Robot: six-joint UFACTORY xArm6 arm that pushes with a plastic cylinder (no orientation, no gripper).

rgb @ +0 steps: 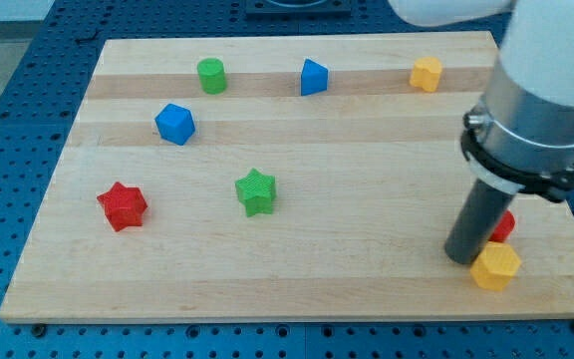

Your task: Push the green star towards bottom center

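The green star (pixel 256 191) lies on the wooden board (pixel 297 279) left of centre, about halfway down. My tip (pixel 461 257) is at the view's lower right, far to the right of the star and a little lower. It stands right beside a yellow block (pixel 495 266) and a red block (pixel 503 225) that the rod partly hides.
A red star (pixel 122 205) lies left of the green star. A blue block (pixel 175 124) sits above and left of it. Along the top are a green cylinder (pixel 211 75), a blue block (pixel 313 77) and a yellow block (pixel 427 73).
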